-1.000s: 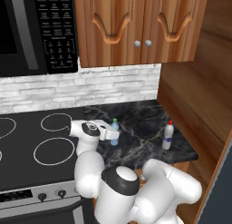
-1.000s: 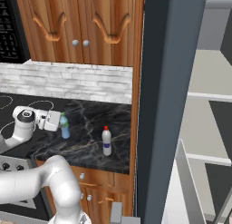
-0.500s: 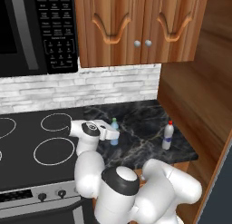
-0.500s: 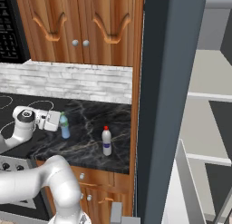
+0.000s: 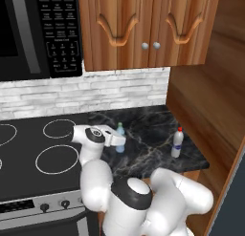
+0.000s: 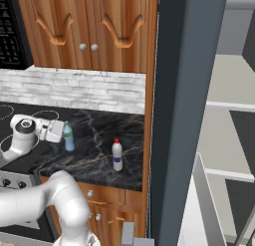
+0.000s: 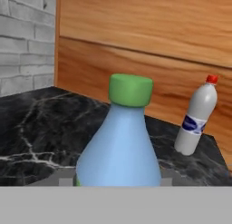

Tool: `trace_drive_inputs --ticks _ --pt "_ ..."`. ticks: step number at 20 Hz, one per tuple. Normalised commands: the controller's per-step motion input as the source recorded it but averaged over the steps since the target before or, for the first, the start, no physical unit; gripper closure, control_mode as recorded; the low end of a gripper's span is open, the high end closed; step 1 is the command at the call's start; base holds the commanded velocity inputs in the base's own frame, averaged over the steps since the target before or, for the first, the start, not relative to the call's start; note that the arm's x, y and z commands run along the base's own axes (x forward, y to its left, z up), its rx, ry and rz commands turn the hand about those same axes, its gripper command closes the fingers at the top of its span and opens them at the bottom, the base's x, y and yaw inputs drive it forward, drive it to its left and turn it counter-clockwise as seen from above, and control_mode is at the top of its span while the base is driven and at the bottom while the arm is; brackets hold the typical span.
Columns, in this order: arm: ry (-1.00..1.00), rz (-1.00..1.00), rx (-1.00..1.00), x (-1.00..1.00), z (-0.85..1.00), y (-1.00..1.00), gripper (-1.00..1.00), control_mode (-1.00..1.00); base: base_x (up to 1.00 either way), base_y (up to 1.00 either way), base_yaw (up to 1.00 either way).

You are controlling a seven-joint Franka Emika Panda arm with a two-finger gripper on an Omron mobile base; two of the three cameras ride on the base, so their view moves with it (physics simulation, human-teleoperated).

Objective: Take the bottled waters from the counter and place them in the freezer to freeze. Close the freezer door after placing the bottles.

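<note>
Black marble counter (image 5: pixel 148 144) with pale veins runs between the black stovetop (image 5: pixel 33 154) on its left and a tall wood side panel (image 5: pixel 210 106) on its right; white brick backsplash (image 5: pixel 86 94) behind, wooden upper cabinets (image 5: pixel 143 29) above, microwave keypad (image 5: pixel 60 34) upper left in the left base view; right base view adds the freezer (image 6: pixel 179 115) as a dark blue-grey upright right of the counter, its light grey interior and shelves (image 6: pixel 234 105) visible past the edge, so it stands open; freezer door (image 6: pixel 204 210) shows as a pale edge at lower right.

Gripper (image 5: pixel 118 140) reaches in sideways from the stove side, low over the counter; its jaws are pinched on the green-capped bottle (image 5: pixel 120 137), one finger on each side of the middle of the body; hand view has that bottle (image 7: pixel 118 141) dead centre and very close, upright, light blue body, green cap on top; can't tell from any view if its base is touching the marble or just off it.

Red-capped bottle (image 5: pixel 177 142) stands upright and untouched nearer the counter's front right corner, well apart from the gripper, close to the wood panel; whitish body, bluish label; same bottle (image 6: pixel 117 154) sits right of the gripped one in the right base view, and at the right (image 7: pixel 195 116) in the hand view.
</note>
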Motion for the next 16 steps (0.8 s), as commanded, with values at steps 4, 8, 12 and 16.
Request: trace_drive_inputs --ticks 4,8,12,16 --pt "0.02 0.31 0.09 -0.57 0.71 -0.23 1.0 -1.0 0.0 0.0 0.0" --pt "-0.01 0.42 0.16 -0.93 0.59 -0.21 1.0 -1.0 0.0 0.0 0.0" --pt "-0.04 0.43 0.31 -0.99 0.49 -0.36 1.0 -1.0 0.0 0.0 0.0" --pt "0.03 0.47 0.2 -0.78 0.89 -0.25 1.0 -1.0 0.0 0.0 0.0"
